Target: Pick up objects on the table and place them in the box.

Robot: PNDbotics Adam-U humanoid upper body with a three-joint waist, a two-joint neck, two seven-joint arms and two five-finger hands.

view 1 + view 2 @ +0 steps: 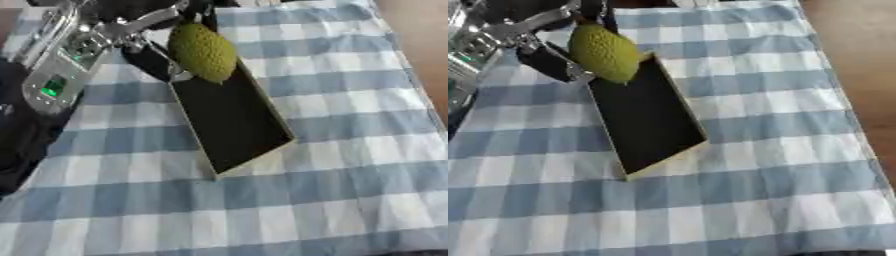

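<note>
Your left hand (pixel 149 42) grasps 1 bumpy green fruit (pixel 204 52), held over the far end of the dark box (pixel 229 117), positioned for lowering inside. Right hand: not visible.

The green fruit (pixel 204 51) hides the box's (pixel 232 120) far end.

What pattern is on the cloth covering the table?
Blue and white checks on the tablecloth, clearest in the left eye view.

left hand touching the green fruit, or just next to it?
Touching it. In the left eye view the left hand holds the bumpy green fruit above the box.
</note>
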